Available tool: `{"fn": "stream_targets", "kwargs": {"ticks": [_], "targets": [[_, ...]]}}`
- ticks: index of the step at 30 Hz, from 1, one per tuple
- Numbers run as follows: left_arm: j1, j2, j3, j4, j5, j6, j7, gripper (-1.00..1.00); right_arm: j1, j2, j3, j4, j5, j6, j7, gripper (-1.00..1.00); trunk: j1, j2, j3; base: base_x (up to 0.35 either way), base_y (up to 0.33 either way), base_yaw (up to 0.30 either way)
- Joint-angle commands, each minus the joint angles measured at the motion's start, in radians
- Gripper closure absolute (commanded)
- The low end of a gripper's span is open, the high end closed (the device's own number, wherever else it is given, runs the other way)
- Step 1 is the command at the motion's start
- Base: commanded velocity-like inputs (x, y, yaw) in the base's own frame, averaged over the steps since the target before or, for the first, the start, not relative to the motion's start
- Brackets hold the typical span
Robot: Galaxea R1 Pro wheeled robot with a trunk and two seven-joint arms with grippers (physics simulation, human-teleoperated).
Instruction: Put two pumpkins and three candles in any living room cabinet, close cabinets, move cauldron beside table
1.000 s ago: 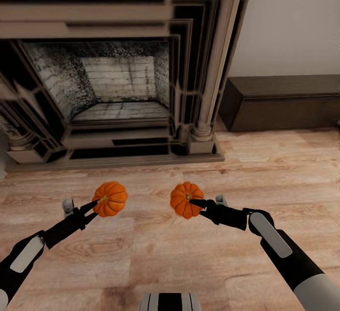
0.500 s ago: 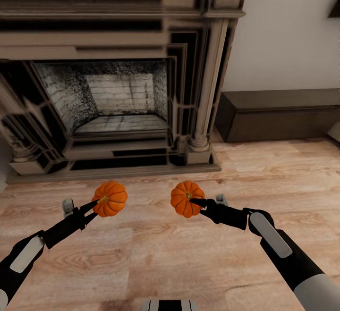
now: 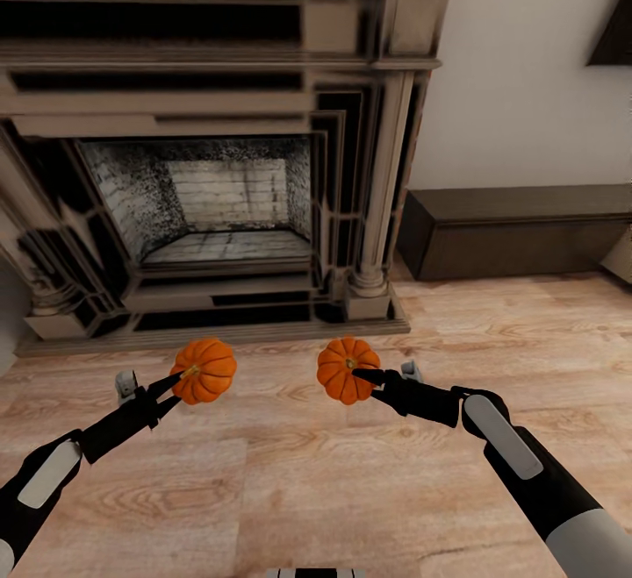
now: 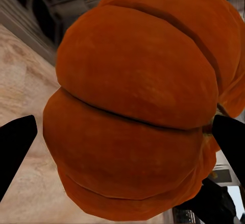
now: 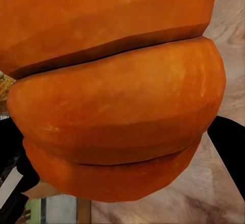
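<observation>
Pumpkins in both grippers, carried above a wooden floor (image 3: 290, 473) in front of a fireplace (image 3: 211, 166). In the head view the left gripper (image 3: 175, 382) pinches one pumpkin (image 3: 204, 371) at lower left of centre, and the right gripper (image 3: 362, 376) pinches the other pumpkin (image 3: 348, 371) at lower right of centre; both fruits hang clear of the floor, well apart from each other. In the left wrist view, the orange ribs of the held pumpkin (image 4: 138, 106) sit between two dark fingertips (image 4: 15, 147) at the frame's edges; the right wrist view shows the same arrangement around its pumpkin (image 5: 117, 101). The cabinet (image 3: 518, 231), a long low dark-brown unit, stands against the wall at middle right of the head view, its front panels apparently shut and well apart from both arms. Judged risks: each grip appears to bite near the stem end of a rounded, ribbed body, so a jolt during travel could let a pumpkin roll out of the fingers; with both grippers occupied, no free gripper remains to open a cabinet panel; and a swing toward the cabinet could clip the fireplace column (image 3: 377, 201) standing between.
</observation>
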Motion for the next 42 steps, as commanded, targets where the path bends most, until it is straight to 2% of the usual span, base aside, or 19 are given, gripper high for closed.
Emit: {"fn": "stream_targets", "kwargs": {"ticks": [1, 36, 42], "targets": [[0.0, 0.0, -0.001, 0.0, 0.004, 0.005, 0.0, 1.0, -0.001, -0.001, 0.001, 0.0, 0.005, 0.001, 0.005, 1.0, -0.001, 0.0, 0.004, 0.0, 0.0, 0.0], [0.001, 0.0, -0.002, 0.0, 0.007, 0.005, 0.0, 1.0, 0.0, -0.001, 0.002, 0.002, 0.005, -0.013, 0.008, 1.0, -0.016, 0.008, 0.192, 0.0, 0.0, 0.0], [0.001, 0.0, -0.001, 0.001, 0.008, 0.021, -0.012, 1.0, 0.0, -0.001, 0.003, 0.002, 0.004, -0.013, 0.008, 1.0, -0.016, 0.008, 0.201, 0.0, 0.0, 0.0]]}}
